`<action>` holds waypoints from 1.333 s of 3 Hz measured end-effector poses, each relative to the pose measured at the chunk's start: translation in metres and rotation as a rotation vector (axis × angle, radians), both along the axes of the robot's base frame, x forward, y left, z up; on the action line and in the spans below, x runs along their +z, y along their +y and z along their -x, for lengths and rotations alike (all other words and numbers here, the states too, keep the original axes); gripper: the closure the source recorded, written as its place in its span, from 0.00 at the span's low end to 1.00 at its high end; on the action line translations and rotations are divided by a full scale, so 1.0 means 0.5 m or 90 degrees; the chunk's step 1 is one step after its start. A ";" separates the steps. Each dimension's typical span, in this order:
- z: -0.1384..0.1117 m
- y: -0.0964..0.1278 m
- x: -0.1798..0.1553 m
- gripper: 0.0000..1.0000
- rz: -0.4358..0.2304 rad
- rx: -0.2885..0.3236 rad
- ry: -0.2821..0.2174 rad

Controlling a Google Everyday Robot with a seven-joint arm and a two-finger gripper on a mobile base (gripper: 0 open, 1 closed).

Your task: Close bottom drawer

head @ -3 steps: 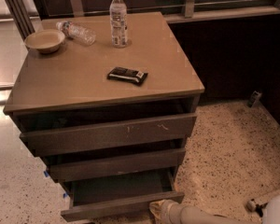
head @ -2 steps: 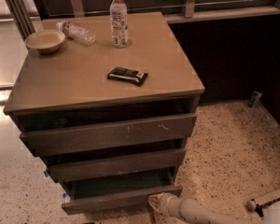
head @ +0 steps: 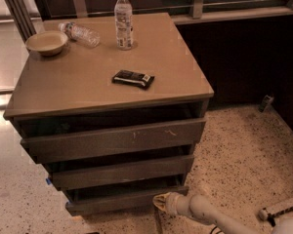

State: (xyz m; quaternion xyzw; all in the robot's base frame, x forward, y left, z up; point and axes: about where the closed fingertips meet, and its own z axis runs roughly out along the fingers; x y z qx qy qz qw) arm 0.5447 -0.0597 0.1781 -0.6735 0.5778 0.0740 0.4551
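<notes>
The bottom drawer [head: 119, 199] is the lowest of three dark grey-brown drawers in a low cabinet. It stands out only a little past the middle drawer [head: 122, 171]. The top drawer [head: 115, 139] has pale scratch marks on its front. My gripper [head: 158, 202] is at the end of a white arm coming from the lower right. Its tip is against the right part of the bottom drawer's front.
On the cabinet top [head: 78, 89] are an upright water bottle [head: 123, 19], a bottle lying on its side [head: 80, 33], a bowl [head: 46, 42] and a dark snack packet [head: 133, 78]. Speckled floor lies to the right. A dark wall with a ledge runs behind.
The bottom drawer has slid inward and now stands out much less. My gripper has followed it in, staying level against its front.
</notes>
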 end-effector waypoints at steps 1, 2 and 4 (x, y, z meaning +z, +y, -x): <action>-0.041 0.016 -0.001 1.00 -0.034 0.017 0.012; -0.071 0.031 0.001 1.00 -0.048 0.026 0.018; -0.028 0.057 0.008 1.00 -0.001 0.079 0.066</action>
